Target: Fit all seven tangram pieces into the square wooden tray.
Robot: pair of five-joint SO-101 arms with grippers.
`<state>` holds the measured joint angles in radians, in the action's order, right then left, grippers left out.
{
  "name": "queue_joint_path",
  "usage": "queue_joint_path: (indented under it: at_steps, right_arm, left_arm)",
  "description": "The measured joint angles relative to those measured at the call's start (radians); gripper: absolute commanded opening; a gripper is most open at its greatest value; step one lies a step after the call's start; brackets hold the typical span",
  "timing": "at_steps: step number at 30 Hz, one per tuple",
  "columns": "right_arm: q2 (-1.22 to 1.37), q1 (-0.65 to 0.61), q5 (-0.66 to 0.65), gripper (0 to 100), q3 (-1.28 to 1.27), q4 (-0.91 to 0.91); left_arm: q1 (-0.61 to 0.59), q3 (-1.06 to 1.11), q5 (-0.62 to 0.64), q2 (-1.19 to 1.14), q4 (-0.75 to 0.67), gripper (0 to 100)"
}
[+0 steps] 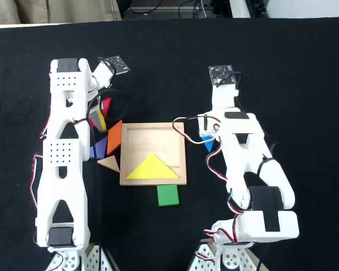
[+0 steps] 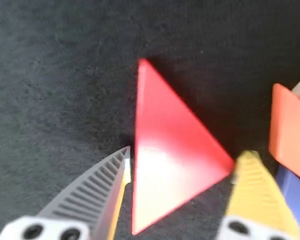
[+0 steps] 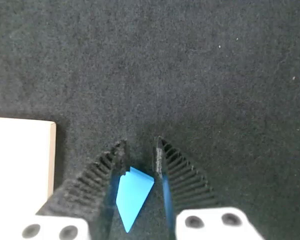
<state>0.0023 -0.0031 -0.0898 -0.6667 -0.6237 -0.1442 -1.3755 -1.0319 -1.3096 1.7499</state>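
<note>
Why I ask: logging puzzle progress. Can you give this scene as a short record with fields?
Tray: square wooden tray, between the two arms
Inside tray: yellow triangle
Loose on the cloth: green square, orange piece, tan triangle, dark blue piece
Left tool: open around red triangle, beside the tray
Right tool: part open over light blue piece, beside the tray's other edge
Pieces seated: one of seven

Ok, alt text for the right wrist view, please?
The right gripper is over a small light-blue piece on black cloth. A corner of the wooden tray lies close by.
</note>
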Motion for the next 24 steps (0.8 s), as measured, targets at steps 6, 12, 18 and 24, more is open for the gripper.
queue_joint_path:
  at_steps: [6,12,18,24]
  right_arm:
    - [0.0,0.0,0.0,8.8,0.0,0.0]
    - [0.0,-0.002,0.0,8.8,0.0,0.0]
    - [0.0,-0.002,0.0,8.8,0.0,0.0]
    - [0.0,-0.002,0.0,8.8,0.0,0.0]
  left_arm:
    - [0.005,-0.031,-0.003,-0.014,0.005,25]
    - [0.005,-0.112,0.054,-0.038,0.014,25]
    - [0.009,-0.206,0.16,-0.048,0.012,25]
    - [0.009,-0.201,0.261,-0.026,0.011,25]
